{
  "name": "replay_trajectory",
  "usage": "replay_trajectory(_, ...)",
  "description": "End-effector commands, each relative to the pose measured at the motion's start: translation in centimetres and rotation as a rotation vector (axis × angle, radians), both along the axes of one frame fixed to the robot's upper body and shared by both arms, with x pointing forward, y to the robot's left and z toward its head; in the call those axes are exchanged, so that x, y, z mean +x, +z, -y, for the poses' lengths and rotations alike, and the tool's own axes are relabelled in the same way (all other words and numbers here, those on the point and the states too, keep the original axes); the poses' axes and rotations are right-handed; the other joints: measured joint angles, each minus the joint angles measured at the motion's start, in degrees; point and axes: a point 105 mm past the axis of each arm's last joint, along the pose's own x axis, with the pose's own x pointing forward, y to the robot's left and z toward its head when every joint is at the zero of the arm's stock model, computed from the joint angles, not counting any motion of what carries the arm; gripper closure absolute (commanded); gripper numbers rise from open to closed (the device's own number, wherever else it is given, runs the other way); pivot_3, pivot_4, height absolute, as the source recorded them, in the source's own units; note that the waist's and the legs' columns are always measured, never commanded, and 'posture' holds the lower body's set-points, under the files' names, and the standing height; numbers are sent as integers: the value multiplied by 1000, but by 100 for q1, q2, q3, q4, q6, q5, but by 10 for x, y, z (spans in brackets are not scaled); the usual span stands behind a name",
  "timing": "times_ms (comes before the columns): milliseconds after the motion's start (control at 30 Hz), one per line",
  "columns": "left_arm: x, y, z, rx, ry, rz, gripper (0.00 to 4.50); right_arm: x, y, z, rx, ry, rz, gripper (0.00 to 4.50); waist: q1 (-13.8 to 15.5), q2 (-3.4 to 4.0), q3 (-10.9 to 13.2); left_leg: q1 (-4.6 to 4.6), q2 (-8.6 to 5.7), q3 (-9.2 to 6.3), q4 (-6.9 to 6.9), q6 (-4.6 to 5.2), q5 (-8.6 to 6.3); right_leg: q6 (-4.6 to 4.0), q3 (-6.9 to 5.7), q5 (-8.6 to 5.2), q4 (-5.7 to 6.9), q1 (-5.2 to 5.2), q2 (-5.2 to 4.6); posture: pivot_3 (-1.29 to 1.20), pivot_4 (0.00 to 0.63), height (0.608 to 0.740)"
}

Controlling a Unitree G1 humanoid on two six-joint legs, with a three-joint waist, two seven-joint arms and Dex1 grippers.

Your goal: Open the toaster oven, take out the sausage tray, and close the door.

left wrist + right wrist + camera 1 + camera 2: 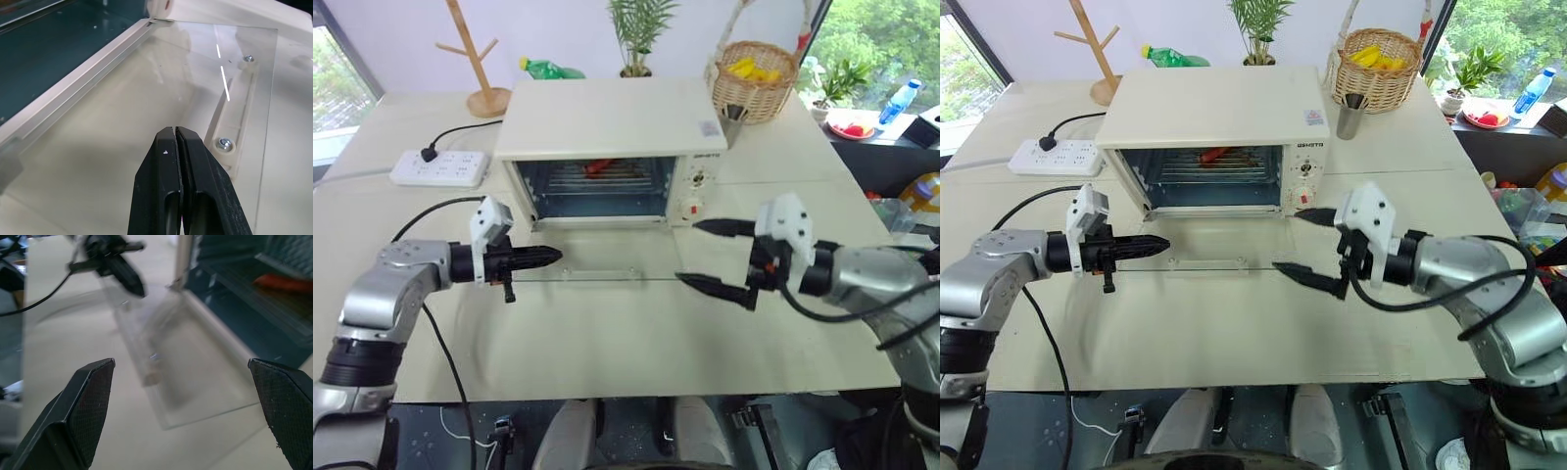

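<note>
The cream-white toaster oven stands at the middle of the table with its cavity open. Its glass door lies folded down flat toward me, the bar handle at its front edge. Inside, the sausage tray rests at rack height with a red sausage on it; the tray's outline is hard to make out. My left gripper is shut and empty, hovering over the door's left end. My right gripper is wide open and empty, just off the door's right end, in front of the knob panel.
A white power strip with a black cable lies left of the oven. Behind it stand a wooden rack and a green bottle. A wicker basket and a metal cup sit at the back right.
</note>
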Motion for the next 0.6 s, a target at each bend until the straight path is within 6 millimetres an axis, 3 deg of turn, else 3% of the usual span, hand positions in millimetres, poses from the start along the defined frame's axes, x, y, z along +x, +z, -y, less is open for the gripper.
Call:
replay_trajectory(33, -1, 10, 1, -49, 47, 47, 4445, 5, 6, -4, 26, 1, 15, 0, 10, 0, 0, -1, 0, 0, -1, 0, 0, 0, 0, 0, -1, 0, 0, 0, 150, 740)
replay_trajectory(500, 0, -40, -8, 129, 99, 41, 4445, 8, 6, -9, 18, 25, 8, 0, 7, 2, -1, -1, -3, 1, -3, 0, 0, 0, 0, 0, -5, -1, -2, 0, 150, 740)
replay_trajectory(600, 2, -43, -10, 137, 114, 49, 4445, 9, 6, -9, 23, 19, 9, 0, 12, 2, -1, 0, -3, 1, -4, 0, 0, 0, 1, 0, -5, 0, -4, 0, 150, 740)
